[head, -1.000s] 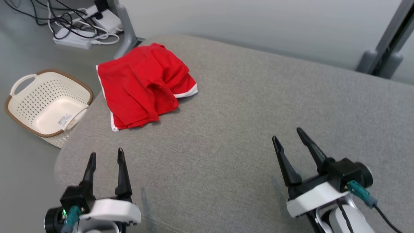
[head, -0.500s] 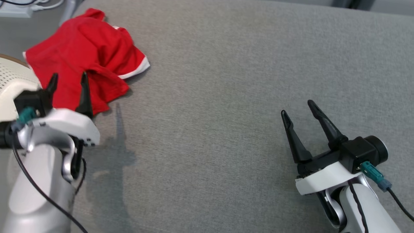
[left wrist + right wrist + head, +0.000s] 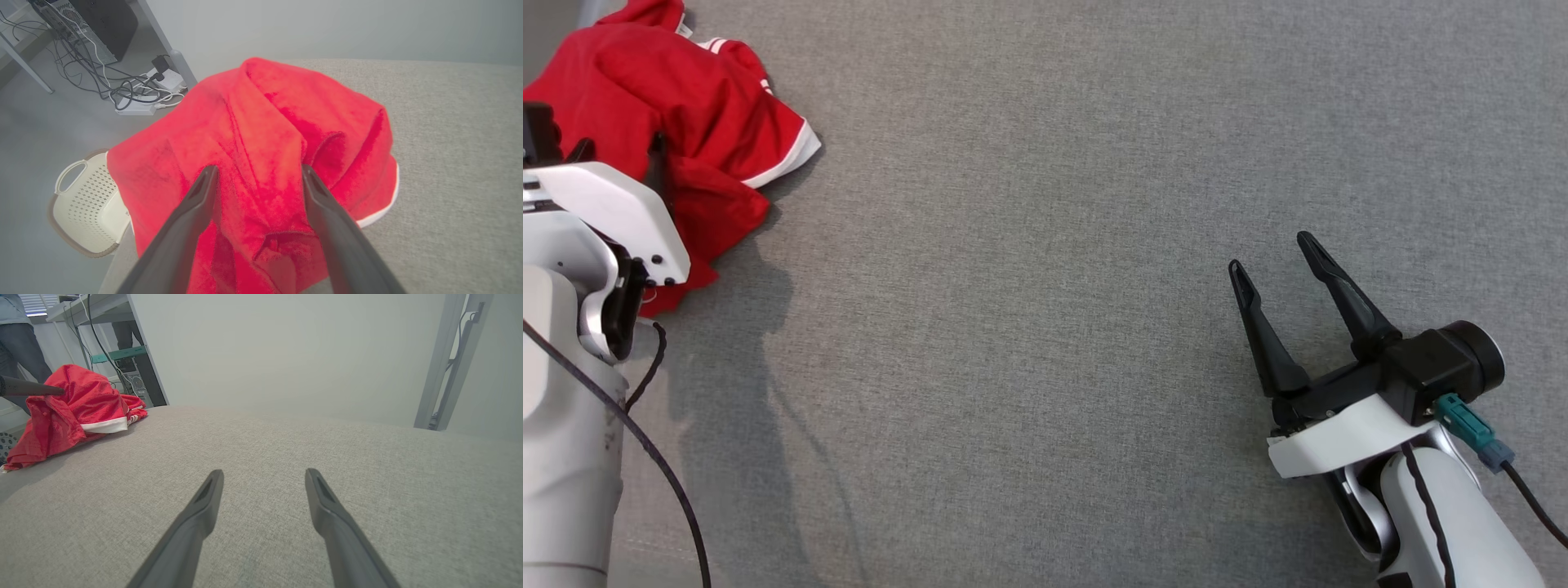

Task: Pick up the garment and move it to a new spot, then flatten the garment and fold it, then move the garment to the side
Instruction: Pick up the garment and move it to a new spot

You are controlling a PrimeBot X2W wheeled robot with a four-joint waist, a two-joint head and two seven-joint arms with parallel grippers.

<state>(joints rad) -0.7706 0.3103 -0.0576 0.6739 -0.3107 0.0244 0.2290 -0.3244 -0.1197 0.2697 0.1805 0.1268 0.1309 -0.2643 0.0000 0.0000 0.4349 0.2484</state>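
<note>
Where the left gripper [image 3: 259,168] hovers, the garment [image 3: 719,114] lies partly hidden.

Head overhead; wrists low (sharing garment [image 3: 261,134])

A grey fabric surface [image 3: 1094,245] carries a crumpled red garment [image 3: 711,122] (white-trimmed) near its edge.

I count one red garment [image 3: 711,139] at the far left corner of one grey cushion [image 3: 1045,327]. Two grippers: left gripper [image 3: 258,171] and right gripper [image 3: 1271,253]. Off the cushion's left edge are one cream basket [image 3: 88,204], one power strip [image 3: 135,109] and two people [image 3: 16,347].
</note>
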